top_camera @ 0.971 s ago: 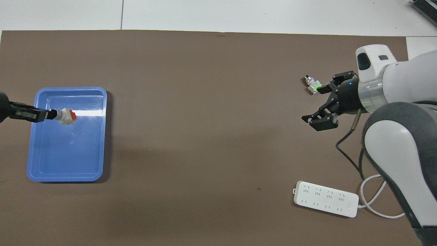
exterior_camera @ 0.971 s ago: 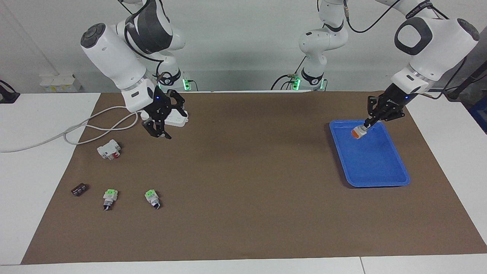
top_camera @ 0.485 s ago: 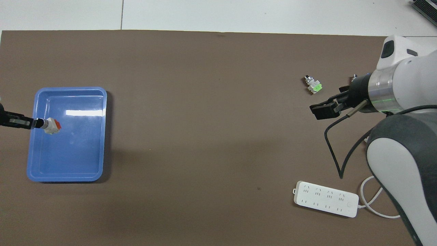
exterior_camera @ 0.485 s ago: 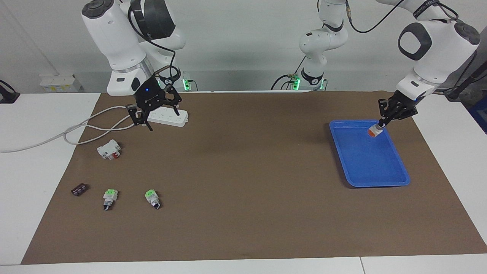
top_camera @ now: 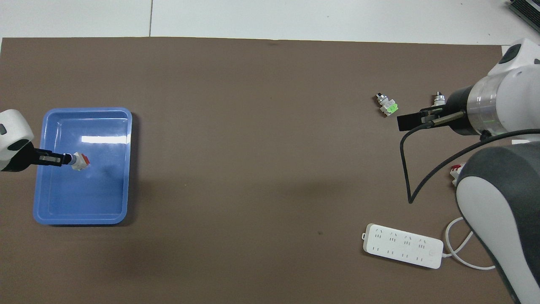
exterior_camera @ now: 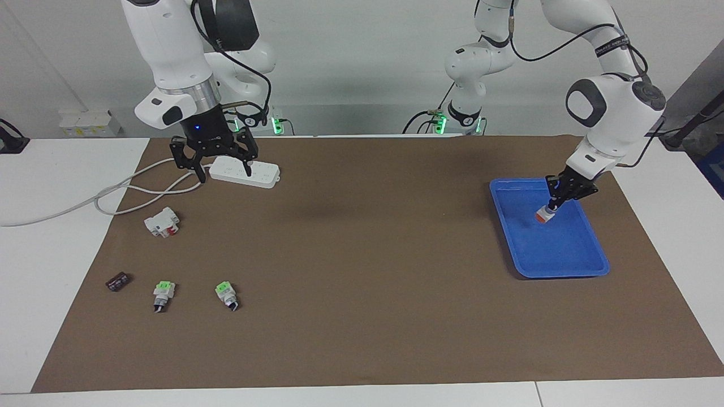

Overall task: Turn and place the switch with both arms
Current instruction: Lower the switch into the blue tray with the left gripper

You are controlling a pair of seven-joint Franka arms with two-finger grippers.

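Note:
The switch (exterior_camera: 541, 215) (top_camera: 81, 161), orange and white, hangs tilted some way above the floor of the blue tray (exterior_camera: 565, 271) (top_camera: 80, 219), orange end lowest. My left gripper (exterior_camera: 551, 206) (top_camera: 66, 159) is shut on its knob end, which the fingers hide. A faint shadow of the switch lies on the tray floor beside it. My right gripper (exterior_camera: 224, 173) (top_camera: 407, 121) hangs open and empty, pointing down well to the side of the white power strip (exterior_camera: 244, 172) (top_camera: 403, 251) at the right arm's end of the table.
At the right arm's end lie two green-topped switches (exterior_camera: 164, 291) (exterior_camera: 225, 293), a white block with a red lever (exterior_camera: 163, 221), a small dark part (exterior_camera: 117, 281) and the strip's white cable (exterior_camera: 113, 195). A brown mat (exterior_camera: 362, 282) covers the table.
My left gripper drew the switch toward the tray's edge, then lowered it closer to the tray. My right arm swung up and back, its gripper turning to point down.

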